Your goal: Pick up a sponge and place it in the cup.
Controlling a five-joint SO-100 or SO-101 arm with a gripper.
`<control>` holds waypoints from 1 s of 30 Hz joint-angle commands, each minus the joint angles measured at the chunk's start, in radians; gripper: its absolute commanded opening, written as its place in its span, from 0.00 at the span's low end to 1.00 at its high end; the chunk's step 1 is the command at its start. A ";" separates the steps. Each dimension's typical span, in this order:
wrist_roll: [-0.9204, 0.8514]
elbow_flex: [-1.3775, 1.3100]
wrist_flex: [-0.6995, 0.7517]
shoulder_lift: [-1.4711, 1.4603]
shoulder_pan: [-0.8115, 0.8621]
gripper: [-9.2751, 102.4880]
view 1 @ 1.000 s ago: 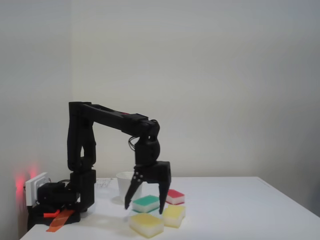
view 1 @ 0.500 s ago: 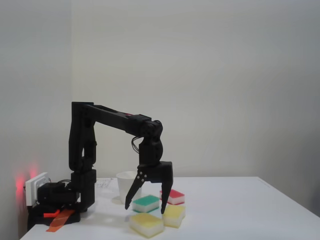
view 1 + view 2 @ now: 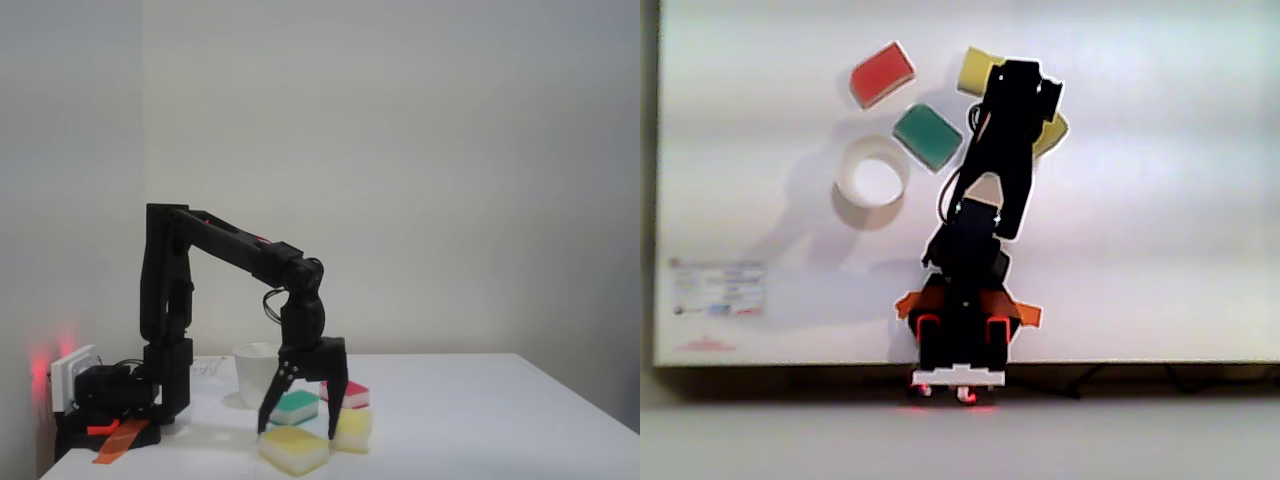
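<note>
My claw, fingers spread, straddles the yellow sponge lying directly below it, the cup just behind.

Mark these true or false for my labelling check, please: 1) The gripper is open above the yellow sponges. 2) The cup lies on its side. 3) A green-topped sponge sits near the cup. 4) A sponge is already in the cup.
1) True: the gripper is open, its fingers spread, low over the two yellow sponges.
2) False: the cup stands upright.
3) True: the green-topped sponge lies right beside it.
4) False: the overhead-looking other view shows the cup empty.
</note>
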 commanded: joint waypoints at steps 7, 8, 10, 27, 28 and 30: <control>-0.025 0.029 -0.072 -0.012 0.023 0.41; -0.025 0.029 -0.077 -0.014 0.026 0.40; -0.025 0.031 -0.084 -0.017 0.029 0.40; -0.021 -0.009 -0.095 -0.055 0.080 0.08; -0.021 -0.012 -0.095 -0.055 0.080 0.08; -0.021 -0.020 -0.087 -0.055 0.080 0.08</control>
